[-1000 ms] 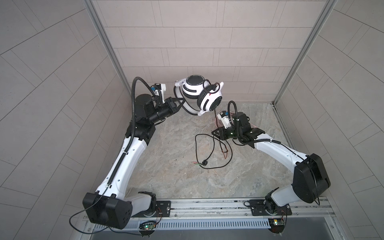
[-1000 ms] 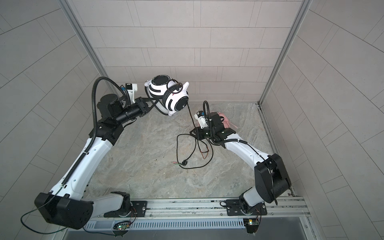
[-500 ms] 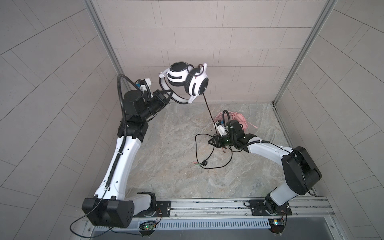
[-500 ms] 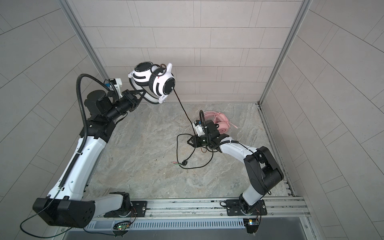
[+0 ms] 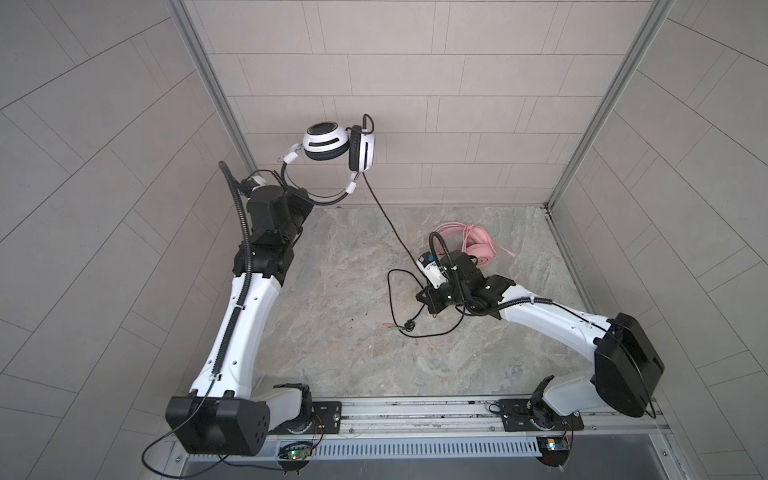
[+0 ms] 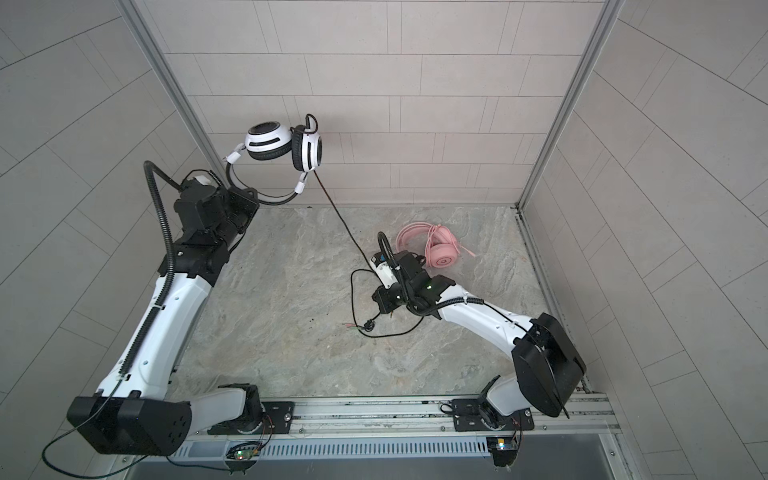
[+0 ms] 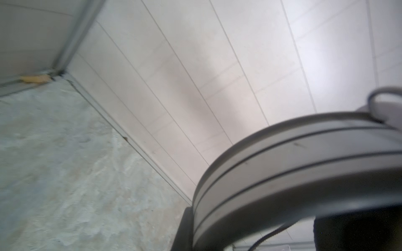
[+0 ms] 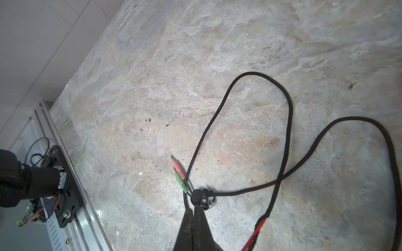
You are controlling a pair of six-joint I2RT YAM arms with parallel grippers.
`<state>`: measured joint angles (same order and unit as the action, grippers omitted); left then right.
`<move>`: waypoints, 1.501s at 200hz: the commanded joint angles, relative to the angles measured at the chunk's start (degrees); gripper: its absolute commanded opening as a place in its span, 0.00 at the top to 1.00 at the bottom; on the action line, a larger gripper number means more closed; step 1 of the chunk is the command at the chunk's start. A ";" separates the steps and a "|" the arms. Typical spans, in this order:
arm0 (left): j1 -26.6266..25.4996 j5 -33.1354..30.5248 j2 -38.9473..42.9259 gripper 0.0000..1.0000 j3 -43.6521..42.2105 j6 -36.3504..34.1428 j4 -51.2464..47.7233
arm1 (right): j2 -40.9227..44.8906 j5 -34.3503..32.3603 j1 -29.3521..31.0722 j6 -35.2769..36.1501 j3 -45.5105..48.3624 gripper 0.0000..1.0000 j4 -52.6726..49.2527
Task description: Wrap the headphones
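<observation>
Cable pulled taut; right hand now closed.
My left hand (image 5: 311,202) has lifted the white headset (image 5: 338,145) higher by its headband. My right hand (image 8: 192,208), fingers just pressed together, seems to pinch the cable (image 5: 390,224) by the plugs (image 8: 179,173), low over the table (image 5: 332,353). Winding can start. The pink headset (image 5: 478,249) lies just beyond, untouched.

No text readable; sticker (image 5: 424,260) on right wrist camera illegible.
</observation>
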<state>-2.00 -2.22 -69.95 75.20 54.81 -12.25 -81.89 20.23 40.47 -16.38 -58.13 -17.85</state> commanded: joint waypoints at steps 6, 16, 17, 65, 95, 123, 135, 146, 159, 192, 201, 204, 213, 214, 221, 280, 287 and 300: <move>-2.14 -17.60 2.70 1.00 -2.04 -5.24 1.94 | 2.68 -9.48 3.63 6.79 -5.75 0.97 -15.78; -3.64 -20.88 1.63 1.00 -1.43 -9.23 1.03 | 3.65 -10.98 5.24 8.68 -7.67 0.97 -18.25; -3.85 -21.24 1.47 1.00 -1.40 -9.61 0.84 | 3.75 -11.12 5.37 8.80 -7.86 0.97 -18.35; -12.48 -30.56 -7.08 1.00 2.42 -25.67 -3.71 | 3.63 -14.88 11.38 12.03 -20.66 0.97 -30.25; -19.18 -32.59 -11.28 1.00 3.97 -38.85 -5.37 | 3.65 -19.22 12.53 14.37 -26.34 0.97 -34.36; -24.16 -31.09 -14.49 1.00 3.26 -46.79 -5.81 | 3.42 -22.03 12.54 16.28 -30.82 0.98 -34.89; -24.96 -24.47 -14.93 1.00 2.54 -48.19 -6.53 | 2.71 -23.74 12.28 16.63 -32.75 0.99 -34.93; -25.29 -16.58 -14.67 1.00 1.99 -49.24 -7.65 | 1.77 -24.31 11.23 16.88 -34.86 1.00 -35.40; -25.82 -10.48 -13.96 1.00 1.02 -49.34 -8.30 | 1.00 -23.76 9.58 16.96 -36.85 1.00 -35.39; -27.26 1.05 -11.89 1.00 -1.79 -50.20 -9.37 | 0.75 -20.14 4.86 16.28 -38.58 1.00 -33.45; -27.35 3.33 -11.36 1.00 -2.48 -50.43 -9.93 | 0.68 -19.34 3.63 16.12 -38.88 1.00 -33.22; -27.43 4.21 -11.13 1.00 -2.81 -50.49 -10.04 | 0.60 -19.12 3.09 16.05 -39.02 1.00 -33.15; -27.55 7.42 -10.57 1.00 -3.63 -51.23 -10.64 | 0.48 -18.51 1.96 16.00 -39.34 1.00 -33.14; -27.54 7.68 -10.56 1.00 -3.69 -51.26 -10.71 | 0.49 -18.45 1.79 16.01 -39.38 1.00 -33.14; -27.70 8.96 -10.12 1.00 -4.13 -51.28 -11.16 | 0.50 -17.86 0.82 15.85 -39.51 1.00 -32.97; -29.50 17.95 -9.02 1.00 -2.78 -52.08 -12.21 | -1.38 -15.50 -1.25 15.54 -39.36 1.00 -33.48; -29.88 19.18 -8.98 1.00 -2.53 -52.25 -12.52 | -1.40 -15.72 -1.60 15.53 -39.17 1.00 -33.40; -30.12 21.80 -8.82 1.00 -2.29 -52.38 -13.33 | -1.49 -15.81 -2.72 15.37 -38.93 1.00 -33.39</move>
<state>-31.14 11.22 -81.41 70.26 2.04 -26.52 -83.15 4.29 39.13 -1.28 -96.73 -50.76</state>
